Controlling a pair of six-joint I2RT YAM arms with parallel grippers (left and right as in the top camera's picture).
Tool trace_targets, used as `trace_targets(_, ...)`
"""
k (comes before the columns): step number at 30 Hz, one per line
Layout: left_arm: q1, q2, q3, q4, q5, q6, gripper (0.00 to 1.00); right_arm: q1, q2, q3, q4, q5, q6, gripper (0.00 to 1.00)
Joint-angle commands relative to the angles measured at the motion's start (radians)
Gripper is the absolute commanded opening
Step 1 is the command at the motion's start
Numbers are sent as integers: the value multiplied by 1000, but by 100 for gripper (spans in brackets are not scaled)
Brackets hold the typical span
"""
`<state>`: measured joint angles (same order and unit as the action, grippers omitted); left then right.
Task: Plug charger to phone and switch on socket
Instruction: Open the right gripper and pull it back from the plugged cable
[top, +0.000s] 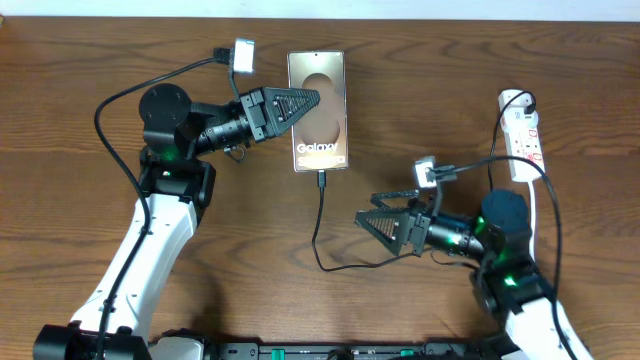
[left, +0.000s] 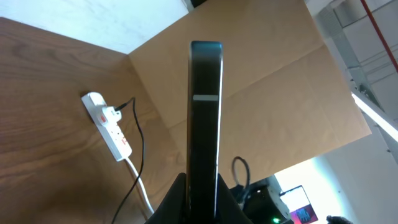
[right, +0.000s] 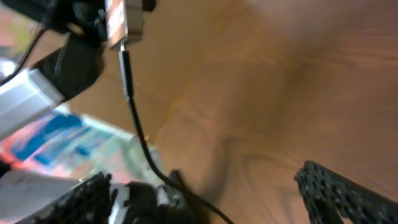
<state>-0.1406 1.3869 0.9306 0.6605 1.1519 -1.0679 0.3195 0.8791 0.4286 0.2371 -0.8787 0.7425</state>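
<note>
The phone (top: 320, 130), a grey-brown slab with "Galaxy" lettering, is held face up in the air at the top centre. My left gripper (top: 308, 100) is shut on its left side; in the left wrist view the phone (left: 205, 112) shows edge-on between the fingers (left: 202, 199). The charger's black connector (top: 321, 181) sits at the phone's bottom edge, and its cable (top: 318, 240) loops down and right towards the socket (top: 524, 135). My right gripper (top: 367, 208) is open and empty beside the cable. In the right wrist view the connector (right: 126, 65) meets the phone, with the open fingers (right: 211, 199) wide apart.
The white socket strip stands at the right edge with a white plug (top: 516, 101) in its far end; it also shows in the left wrist view (left: 112, 127). A white cord (top: 532, 215) runs down from it past the right arm. A brown board (left: 273, 106) stands along the table's right side.
</note>
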Motion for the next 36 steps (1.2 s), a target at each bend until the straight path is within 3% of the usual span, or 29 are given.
trace_targets(1, 0, -8, 22, 13, 7, 29, 7, 40, -147, 4, -61, 153, -23, 86)
trace_targets(8, 0, -8, 22, 13, 0, 40, 7, 325, -240, 4, -167, 570, -26, 66)
trace_targets(11, 0, -8, 22, 14, 0, 40, 7, 544, -190, 4, -148, 875, -26, 56)
trace_targets(16, 0, -8, 22, 13, 0, 39, 7, 742, -35, 18, -16, 1174, -53, 51)
trace_targets(23, 0, -8, 22, 13, 1, 39, 7, 771, 199, 166, 10, 1240, -142, 43)
trace_targets(31, 0, -8, 22, 13, 1, 44, 7, 771, 213, 225, -2, 1274, -199, 43)
trace_targets(34, 0, -8, 22, 13, 1, 46, 7, 771, 213, 225, -23, 1275, -199, 38)
trace_targets(36, 0, -8, 22, 13, 0, 47, 7, 771, 213, 225, -41, 1274, -198, 29)
